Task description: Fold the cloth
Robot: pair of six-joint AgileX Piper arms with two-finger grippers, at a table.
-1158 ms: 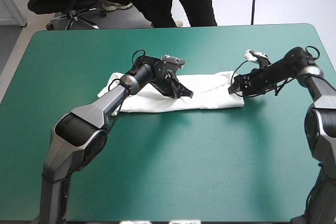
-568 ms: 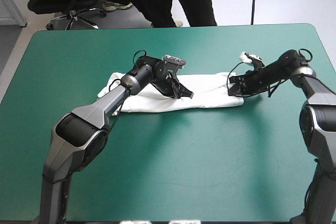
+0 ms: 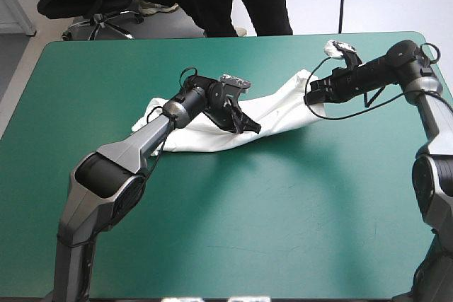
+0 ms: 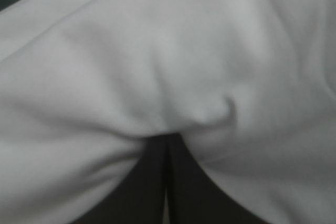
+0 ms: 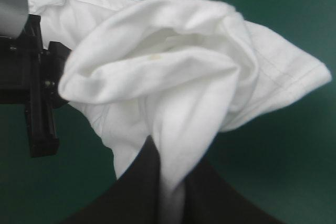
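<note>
Teal-green table as usual, and in the high view the T-shirt sits a bit beyond the middle as a long folded band. What just changed: earlier that band lay flat end to end. Now the right end effector has picked the right-hand end up off the cover and carried it up and toward the far edge, so that end slopes upward from the middle. The left end effector hasn't budged and is still planted on the middle of the band. My read is that the left one marks the crease while the right swings its end over, so the next fold is just getting started and isn't laid yet.

Left wrist view is basically all white cloth, soft and matte, with shallow rolls. The black fingers meet in a point, closed, and a little pucker of fabric gathers right at their tip, so it looks pinched.

Right wrist view has the lifted end hanging as a loose bunch with deep folds, a stitched hem along one side, and a layered edge. The end effector is clamped nearly shut, with a strip of shirt running down between its fingers. Limp cotton, so it'll sag and shift when it's carried over.
</note>
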